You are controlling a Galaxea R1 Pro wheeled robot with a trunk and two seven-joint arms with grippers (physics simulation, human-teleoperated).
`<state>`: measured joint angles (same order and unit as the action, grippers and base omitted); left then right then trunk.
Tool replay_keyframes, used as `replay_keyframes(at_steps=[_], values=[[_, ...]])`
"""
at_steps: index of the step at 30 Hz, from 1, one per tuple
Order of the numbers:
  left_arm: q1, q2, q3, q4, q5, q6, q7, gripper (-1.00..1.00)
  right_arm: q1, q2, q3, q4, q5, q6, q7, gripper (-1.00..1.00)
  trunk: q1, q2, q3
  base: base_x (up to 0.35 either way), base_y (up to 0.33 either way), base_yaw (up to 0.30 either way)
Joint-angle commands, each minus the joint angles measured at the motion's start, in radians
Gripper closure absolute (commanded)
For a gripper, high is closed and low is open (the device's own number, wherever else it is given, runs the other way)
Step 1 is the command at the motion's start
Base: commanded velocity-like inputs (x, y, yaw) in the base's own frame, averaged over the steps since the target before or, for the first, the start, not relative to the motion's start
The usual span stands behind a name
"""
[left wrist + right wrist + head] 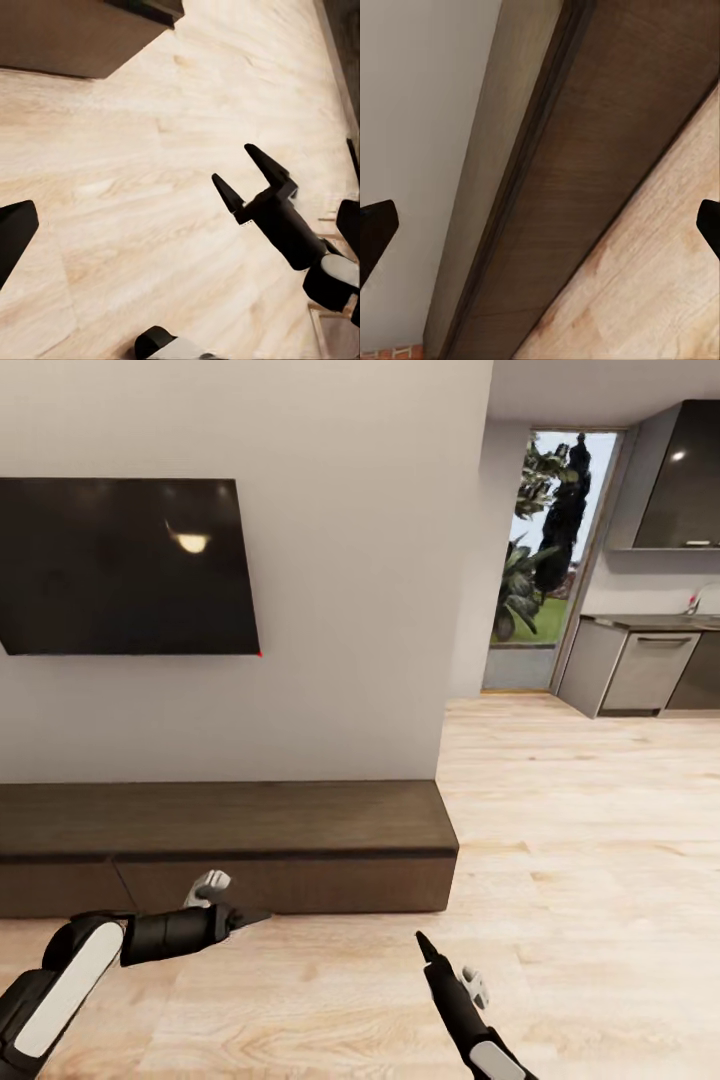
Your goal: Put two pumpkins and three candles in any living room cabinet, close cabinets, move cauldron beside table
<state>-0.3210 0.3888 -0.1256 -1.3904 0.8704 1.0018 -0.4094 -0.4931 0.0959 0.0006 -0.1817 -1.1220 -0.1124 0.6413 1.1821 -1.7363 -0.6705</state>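
Observation:
The cabinet is a long low dark-brown unit against the wall, with all its drawer fronts flush and shut. My left gripper hovers low just in front of its right-hand drawer, fingers spread wide and empty; the cabinet's corner sits beyond it in the left wrist view. My right gripper hangs open over the floor off the cabinet's right end, also seen as right gripper with nothing between its fingers. The right wrist view looks along the cabinet front. Pumpkins, candles, cauldron and table are out of view.
A black TV hangs on the wall above the cabinet. Pale wood floor stretches right toward a grey kitchen counter and a glass door. The wall ends at a corner just right of the cabinet.

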Motion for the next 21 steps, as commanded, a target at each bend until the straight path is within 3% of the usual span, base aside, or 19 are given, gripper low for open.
replay_keyframes(at_steps=[1, 4, 6, 8, 12, 16, 21], values=[[0.000, 0.024, -0.016, -0.007, 0.049, 0.002, -0.006, -1.00, -0.001, 0.000, -0.001, 0.002, -0.019, -0.004, 0.009, -1.00, 0.004, -0.008, -0.004, 0.000, 0.000, 0.000], [0.000, 0.059, -0.062, -0.018, 0.156, 0.001, -0.006, -1.00, -0.001, 0.000, 0.001, 0.003, -0.034, -0.007, 0.013, -1.00, 0.015, -0.029, -0.014, 0.000, 0.000, 0.000], [0.000, 0.064, -0.084, -0.020, 0.179, 0.000, -0.006, -1.00, -0.001, 0.001, 0.003, 0.002, -0.035, -0.013, 0.008, -1.00, 0.023, -0.043, -0.020, 0.000, 0.000, 0.000], [0.000, 0.067, -0.107, -0.021, 0.193, 0.000, -0.006, -1.00, -0.001, 0.001, 0.002, 0.002, -0.039, -0.017, 0.003, -1.00, 0.031, -0.057, -0.026, 0.000, 0.000, 0.000], [0.000, 0.072, -0.120, -0.021, 0.221, 0.000, -0.008, -1.00, -0.001, 0.000, -0.007, 0.001, -0.049, -0.017, 0.012, -1.00, 0.046, -0.085, -0.039, 0.000, 0.000, 0.000], [0.000, 0.071, -0.130, -0.021, 0.255, 0.000, -0.007, -1.00, -0.001, -0.001, -0.046, 0.001, -0.052, -0.014, 0.022, -1.00, 0.061, -0.113, -0.051, 0.000, 0.000, 0.000], [0.000, 0.071, -0.149, -0.023, 0.265, 0.000, -0.007, -1.00, -0.001, 0.001, -0.081, 0.002, -0.056, -0.007, 0.088, -1.00, 0.081, -0.148, -0.067, 0.000, 0.000, 0.000]])
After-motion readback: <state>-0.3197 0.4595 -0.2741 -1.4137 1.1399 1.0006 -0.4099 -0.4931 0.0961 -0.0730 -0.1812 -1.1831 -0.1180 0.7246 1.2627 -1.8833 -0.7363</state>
